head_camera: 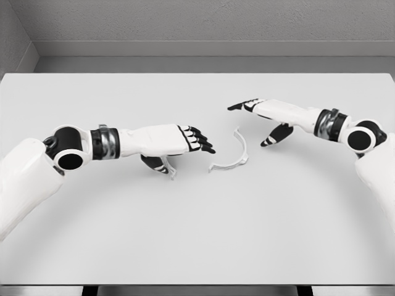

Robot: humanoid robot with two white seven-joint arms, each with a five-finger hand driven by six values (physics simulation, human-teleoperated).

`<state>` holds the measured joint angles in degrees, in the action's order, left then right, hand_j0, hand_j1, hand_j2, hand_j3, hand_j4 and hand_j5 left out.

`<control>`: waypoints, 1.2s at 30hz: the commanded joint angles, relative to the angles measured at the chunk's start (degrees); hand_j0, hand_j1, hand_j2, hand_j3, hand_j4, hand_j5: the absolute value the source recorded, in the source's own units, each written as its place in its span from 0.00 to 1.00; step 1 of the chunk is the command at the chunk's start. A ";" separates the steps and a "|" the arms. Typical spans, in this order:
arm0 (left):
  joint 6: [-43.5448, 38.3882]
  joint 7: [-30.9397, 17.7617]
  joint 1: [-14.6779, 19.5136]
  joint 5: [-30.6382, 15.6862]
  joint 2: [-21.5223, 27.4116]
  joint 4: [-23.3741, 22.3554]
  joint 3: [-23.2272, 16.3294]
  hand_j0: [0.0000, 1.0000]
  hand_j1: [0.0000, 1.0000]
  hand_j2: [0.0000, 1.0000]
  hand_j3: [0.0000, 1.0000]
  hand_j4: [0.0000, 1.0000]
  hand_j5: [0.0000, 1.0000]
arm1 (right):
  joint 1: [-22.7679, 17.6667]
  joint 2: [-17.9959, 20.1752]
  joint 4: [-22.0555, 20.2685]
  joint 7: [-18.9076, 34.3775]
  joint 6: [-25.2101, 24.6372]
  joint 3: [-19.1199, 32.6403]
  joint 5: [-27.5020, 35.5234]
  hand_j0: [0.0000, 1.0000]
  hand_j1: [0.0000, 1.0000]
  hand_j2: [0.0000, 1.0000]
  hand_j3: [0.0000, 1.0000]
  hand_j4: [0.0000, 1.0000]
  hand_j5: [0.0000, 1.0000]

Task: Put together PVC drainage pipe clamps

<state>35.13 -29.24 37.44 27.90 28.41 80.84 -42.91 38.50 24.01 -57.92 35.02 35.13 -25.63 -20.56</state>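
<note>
Fingers point(199, 139) of my left hand point(170, 140) reach out toward the middle of the table point(197, 240), black tips nearly straight, while the thumb curls beneath against a small pale clamp piece point(169, 168); I judge that hand to be pinching it, though the contact is partly hidden under the palm. Just right of it, near the table's middle and apart from both hands, lies the curved clamp half point(233, 157), a thin white arc flat on the surface with its open side toward the left hand. It looks light and stiff, a slim plastic band that would slide easily if nudged and might flex or snap if squeezed across the arc; I would take it by pinching the band near one end, or across its thickness at mid-curve. Farther back, toward the right edge, my right hand point(262, 117) hovers with fingers spread and loose, index pointing left, thumb hanging down, holding nothing. No bins or trays show anywhere on the table.
</note>
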 commanded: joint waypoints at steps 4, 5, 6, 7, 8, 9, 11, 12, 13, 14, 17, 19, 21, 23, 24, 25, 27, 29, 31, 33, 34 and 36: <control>-0.13 0.06 0.00 0.22 -0.11 -0.77 -0.33 1.00 1.00 1.00 1.00 1.00 1.00 | 0.88 -2.92 3.51 -0.02 -0.13 -0.12 -0.88 1.00 1.00 1.00 1.00 1.00 1.00; -0.13 0.06 0.00 0.22 -0.11 -1.04 -0.33 1.00 1.00 1.00 1.00 1.00 1.00 | 0.97 -3.01 3.69 -0.02 -0.13 -0.12 -0.97 1.00 1.00 1.00 1.00 1.00 1.00; -0.13 0.06 0.00 0.31 -0.11 -1.13 -0.33 1.00 1.00 1.00 1.00 1.00 1.00 | 1.05 -3.36 3.69 -0.02 -0.13 -0.12 -1.06 1.00 1.00 1.00 1.00 1.00 1.00; -0.13 -0.03 0.00 0.31 -0.11 -1.13 -0.33 1.00 1.00 1.00 1.00 1.00 1.00 | 1.05 -3.36 3.69 -0.02 -0.13 -0.12 -1.06 1.00 1.00 1.00 1.00 1.00 1.00; -0.13 0.06 0.09 0.31 -0.11 -1.13 -0.33 1.00 1.00 1.00 1.00 1.00 1.00 | 1.14 -3.54 3.69 -0.02 -0.13 -0.12 -1.06 1.00 1.00 1.00 1.00 1.00 1.00; -0.13 0.06 0.09 0.40 -0.11 -1.21 -0.33 1.00 1.00 1.00 1.00 1.00 1.00 | 1.14 -3.80 3.78 -0.02 -0.13 -0.12 -1.06 1.00 1.00 1.00 1.00 1.00 1.00; -0.13 -0.03 0.00 0.40 -0.20 -1.56 -0.42 1.00 1.00 1.00 1.00 1.00 1.00 | 1.14 -3.89 4.04 -0.02 -0.13 -0.12 -1.06 1.00 1.00 1.00 1.00 1.00 1.00; -0.13 -0.03 0.09 0.40 -0.20 -1.56 -0.68 1.00 1.00 1.00 1.00 1.00 1.00 | 1.14 -3.89 4.22 -0.02 -0.13 -0.12 -1.06 1.00 1.00 1.00 1.00 1.00 1.00; -0.13 -0.03 0.09 0.31 -0.29 -1.56 -0.86 1.00 1.00 1.00 1.00 1.00 1.00 | 1.14 -3.89 4.13 -0.02 -0.13 -0.12 -1.06 1.00 1.00 1.00 1.00 1.00 1.00; -0.13 0.06 0.26 0.31 -0.29 -1.56 -1.30 1.00 1.00 1.00 1.00 1.00 1.00 | 1.14 -3.89 4.13 -0.02 -0.13 -0.12 -1.06 1.00 1.00 1.00 1.00 1.00 1.00; -0.13 0.06 0.53 0.31 -0.29 -1.48 -1.83 1.00 1.00 1.00 1.00 1.00 1.00 | 1.14 -4.33 4.22 -0.02 -0.13 -0.12 -1.14 1.00 1.00 1.00 1.00 1.00 1.00; -0.13 0.06 0.62 0.22 -0.73 -1.39 -1.92 1.00 1.00 1.00 1.00 1.00 1.00 | 1.14 -4.77 4.13 -0.02 -0.13 -0.12 -1.14 1.00 1.00 1.00 1.00 1.00 1.00; -0.13 0.06 0.62 0.22 -0.90 -1.39 -1.92 1.00 1.00 1.00 1.00 1.00 1.00 | 1.14 -5.12 4.13 -0.02 -0.13 -0.12 -1.41 1.00 1.00 1.00 1.00 1.00 1.00; -0.13 0.06 0.79 0.22 -1.16 -1.39 -1.92 1.00 1.00 1.00 1.00 1.00 1.00 | 1.14 -5.38 4.13 -0.02 -0.13 -0.12 -1.41 1.00 1.00 1.00 1.00 1.00 1.00; -0.13 0.06 0.79 0.22 -1.52 -1.39 -1.92 1.00 1.00 1.00 1.00 1.00 1.00 | 1.14 -5.73 4.13 -0.02 -0.13 -0.20 -1.41 1.00 1.00 1.00 1.00 1.00 1.00; -0.13 0.06 0.79 0.22 -1.52 -1.30 -2.00 1.00 1.00 1.00 1.00 1.00 1.00 | 1.14 -5.91 4.13 -0.02 -0.13 -0.21 -1.41 1.00 1.00 1.00 1.00 1.00 1.00; -0.13 0.06 1.32 0.22 -2.13 -1.30 -2.53 1.00 1.00 1.00 1.00 1.00 1.00 | 1.14 -6.17 4.04 -0.02 -0.13 -0.12 -1.41 1.00 1.00 1.00 1.00 1.00 1.00; -0.13 0.06 1.67 0.22 -2.57 -1.30 -2.79 1.00 1.00 1.00 1.00 1.00 1.00 | 1.32 -6.26 4.04 -0.02 -0.13 -0.21 -1.41 1.00 1.00 1.00 1.00 1.00 1.00; -0.13 0.06 2.20 0.22 -3.19 -1.30 -2.97 1.00 1.00 1.00 1.00 1.00 1.00 | 1.32 -6.26 4.04 -0.02 -0.13 -0.21 -1.41 1.00 1.00 1.00 1.00 1.00 1.00; -0.13 0.06 2.81 0.22 -3.71 -1.39 -4.20 1.00 1.00 1.00 1.00 1.00 1.00 | 1.41 -6.44 4.04 -0.02 -0.13 -0.21 -1.41 1.00 1.00 1.00 1.00 1.00 1.00; -0.13 0.06 2.81 0.22 -3.89 -1.39 -4.20 1.00 1.00 1.00 1.00 1.00 1.00 | 1.41 -6.44 4.04 -0.02 -0.13 -0.12 -1.41 1.00 1.00 1.00 1.00 1.00 1.00; -0.13 0.06 2.90 0.31 -3.89 -1.30 -4.20 1.00 1.00 1.00 1.00 1.00 1.00 | 1.41 -6.00 4.22 -0.02 -0.13 0.32 -1.41 1.00 1.00 1.00 1.00 1.00 1.00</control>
<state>35.12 -29.21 40.34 28.50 24.79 79.49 -46.87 39.99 17.80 -53.75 35.02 35.15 -25.65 -22.41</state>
